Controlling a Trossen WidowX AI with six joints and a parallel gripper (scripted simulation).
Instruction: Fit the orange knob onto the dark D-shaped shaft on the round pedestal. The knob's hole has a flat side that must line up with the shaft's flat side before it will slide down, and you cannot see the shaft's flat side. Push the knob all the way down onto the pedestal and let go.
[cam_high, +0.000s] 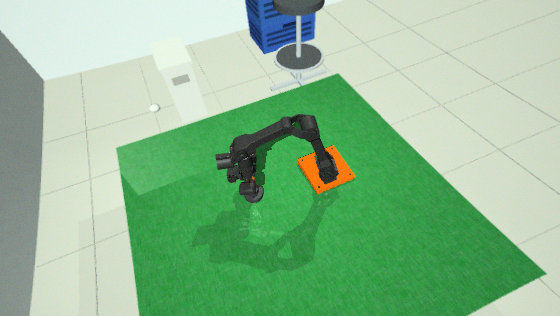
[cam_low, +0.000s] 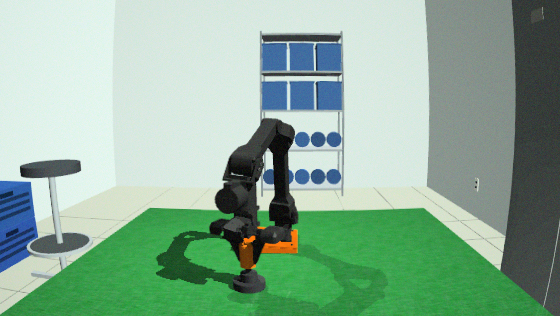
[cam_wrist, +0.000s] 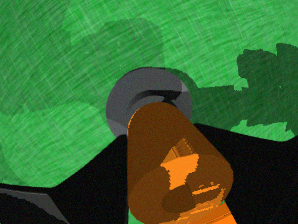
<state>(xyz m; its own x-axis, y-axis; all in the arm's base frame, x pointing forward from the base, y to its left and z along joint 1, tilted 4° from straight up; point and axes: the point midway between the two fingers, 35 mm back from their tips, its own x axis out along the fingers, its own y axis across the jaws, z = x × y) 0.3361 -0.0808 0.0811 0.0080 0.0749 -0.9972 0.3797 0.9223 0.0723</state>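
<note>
Green mat (cam_high: 380, 215) (cam_low: 380, 270) (cam_wrist: 200, 30) under everything, and it's easily the biggest thing going. Next is the black arm (cam_high: 267, 136) (cam_low: 281, 175), bent over from its orange base plate (cam_high: 345, 172) (cam_low: 294, 246). Its claw (cam_high: 252, 179) (cam_low: 248, 250) (cam_wrist: 160, 136) is pointing down, closed partway, with the orange knob (cam_low: 247, 255) (cam_wrist: 150, 125) pinched between the fingers. Dark round pedestal (cam_high: 254, 195) (cam_low: 249, 284) (cam_wrist: 117, 100) sits on the mat, and the knob's upright right above it, at the shaft, not down on the wide base. Can't tell how the flats line up, tbh.
</note>
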